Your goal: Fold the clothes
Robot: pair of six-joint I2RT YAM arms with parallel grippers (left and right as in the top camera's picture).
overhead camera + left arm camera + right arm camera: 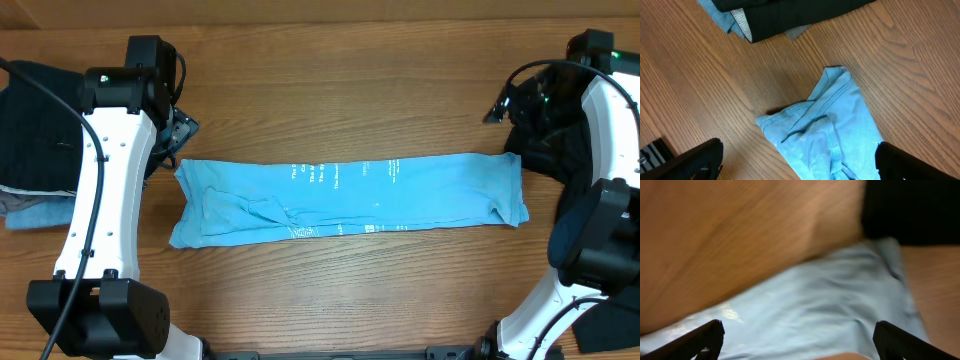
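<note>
Lying flat on the tabletop [350,80]: T-shirt [350,200], folded lengthwise into a long strip; crosswise folds seemingly remain. Left pincer [802,162] over one end, right pincer [800,340] over the other, both gaping, empty.

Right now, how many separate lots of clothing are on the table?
3. Light sky-blue thin T-shirt, folded into a long strip, mid-table; stack of folded black, grey and dull-blue garments at the left edge; plain black shirt at the right edge. More may be hidden.
</note>
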